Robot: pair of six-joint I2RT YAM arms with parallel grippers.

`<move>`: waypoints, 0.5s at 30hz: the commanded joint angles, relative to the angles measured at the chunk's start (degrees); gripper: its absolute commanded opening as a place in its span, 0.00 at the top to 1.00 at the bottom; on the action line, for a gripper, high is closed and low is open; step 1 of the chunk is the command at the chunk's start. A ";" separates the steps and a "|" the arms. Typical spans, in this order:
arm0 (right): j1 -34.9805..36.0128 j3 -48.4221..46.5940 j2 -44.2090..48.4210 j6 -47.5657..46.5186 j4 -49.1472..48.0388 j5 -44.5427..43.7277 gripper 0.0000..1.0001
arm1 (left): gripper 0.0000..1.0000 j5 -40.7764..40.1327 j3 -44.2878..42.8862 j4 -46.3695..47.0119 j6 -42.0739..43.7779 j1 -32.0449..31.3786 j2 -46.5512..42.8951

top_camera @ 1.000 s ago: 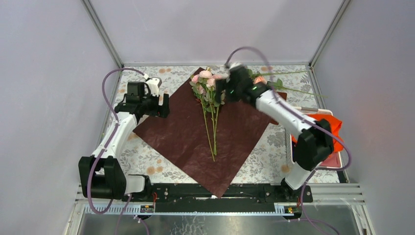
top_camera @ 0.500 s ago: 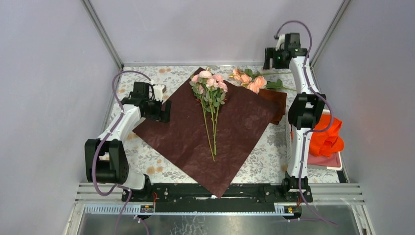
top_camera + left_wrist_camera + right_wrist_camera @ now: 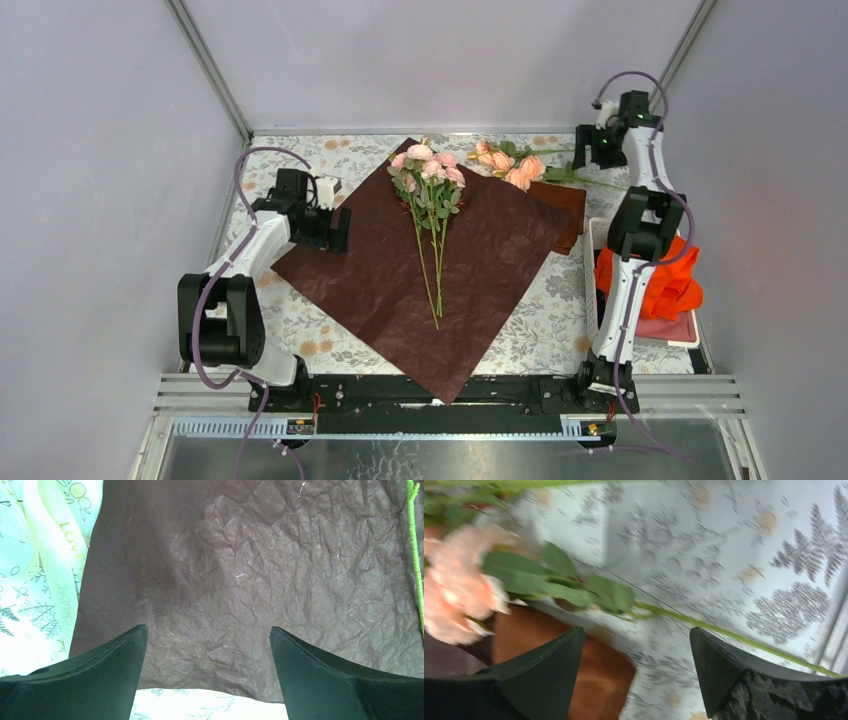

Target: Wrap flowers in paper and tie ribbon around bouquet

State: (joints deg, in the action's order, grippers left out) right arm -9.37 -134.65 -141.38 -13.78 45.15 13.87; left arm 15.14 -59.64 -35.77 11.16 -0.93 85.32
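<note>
The paper [image 3: 430, 262] lies flat as a dark maroon-brown diamond in mid-table. On it rest pink flowers [image 3: 428, 168], stems pointing toward me. More peach flowers [image 3: 506, 166] lie off the paper at the back right, with a blurred bloom [image 3: 459, 587] and green stem [image 3: 734, 639] in the right wrist view. My left gripper [image 3: 336, 228] hovers open over the paper's left corner [image 3: 240, 580], holding nothing [image 3: 208, 627]. My right gripper [image 3: 592, 150] is open and empty [image 3: 638, 628] just above the peach flowers' stems. A cream ribbon [image 3: 52, 540] printed "LOVE" lies left of the paper. No bouquet is formed.
A small brown folded square [image 3: 566, 205] sits under the paper's right corner, and shows under my right gripper [image 3: 574, 680]. A bright orange-red cloth [image 3: 668, 282] lies on a white tray [image 3: 688, 338] at the right edge. Grey walls and frame posts close in the back corners.
My right arm swung from over the pink flowers to the back right corner, then dropped toward the peach flowers' stems, its jaws narrowing slightly. The left arm shifted only a little.
</note>
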 commanded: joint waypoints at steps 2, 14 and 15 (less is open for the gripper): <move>-1.40 0.39 -0.09 -6.69 3.35 10.11 0.09 | 0.02 -0.34 0.49 0.46 0.92 0.49 1.64; 4.28 -2.75 -8.28 -7.89 -1.38 -1.96 0.08 | 0.02 -0.65 0.15 0.39 1.10 0.63 3.00; 4.72 -3.36 -8.95 -8.20 -1.57 -2.14 0.09 | 0.02 -0.60 0.13 0.39 1.13 0.66 3.09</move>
State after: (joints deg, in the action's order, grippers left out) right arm -7.33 -136.07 -148.44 -19.42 44.93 16.75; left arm 15.14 -59.59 -35.75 11.25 -0.71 87.66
